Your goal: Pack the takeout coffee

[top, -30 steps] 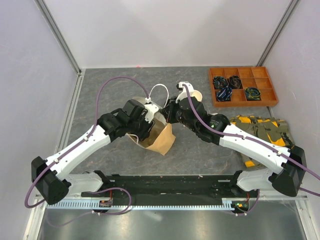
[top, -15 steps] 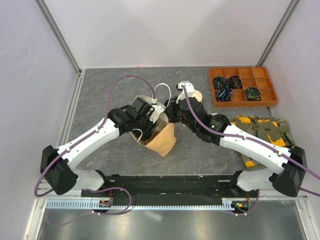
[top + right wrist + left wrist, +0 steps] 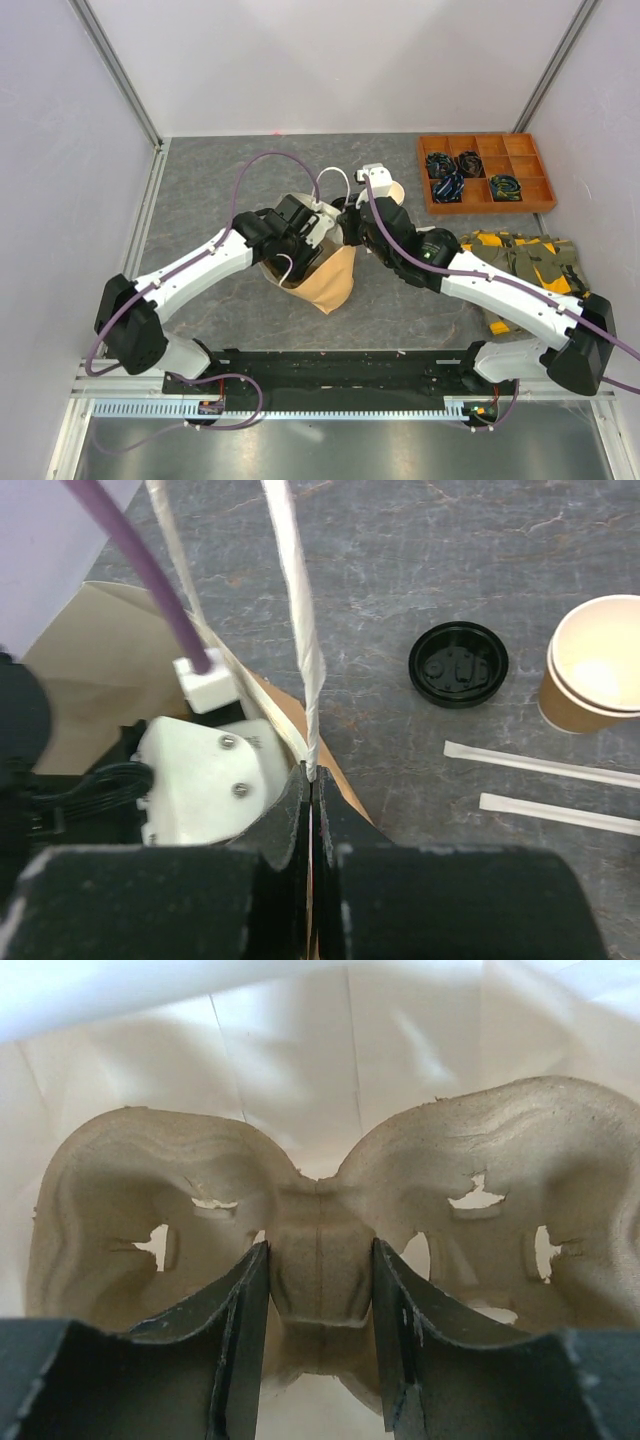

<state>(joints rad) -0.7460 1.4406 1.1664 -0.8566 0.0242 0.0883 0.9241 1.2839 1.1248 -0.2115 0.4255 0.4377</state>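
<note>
Cup (image 3: pixel 596 672): we recorded a tan kraft-paper cup with a white inside, standing upright and uncapped on the table (image 3: pixel 400 540). A double rim at its left side suggested a second cup nested in it; we could not confirm this. Its lid (image 3: pixel 458 664), a round black plastic disc with moulded relief, lay flat on the table just beside the cup, on its left in the right wrist view and not touching it. Two straws (image 3: pixel 540 764) in white wrappers lay in front of the cup, roughly parallel and apart from each other. Cup and lid were both outside the bag (image 3: pixel 95 670).

We found the right gripper (image 3: pixel 312 780) closed, pinching the bag's rim at the foot of a white handle (image 3: pixel 295 610), which held the mouth open. The left gripper (image 3: pixel 320 1248) was down inside the bag. Its fingers (image 3: pixel 245 1300) clamped the central ridge of the carrier (image 3: pixel 500 1170), a grey-brown moulded-pulp piece with a rounded cup pocket on each side. We saw no cup in either pocket.

In the top view we noted an orange tray (image 3: pixel 480 207) at the far right, with coiled items in several compartments, and a camouflage cloth (image 3: pixel 520 258) near it.
</note>
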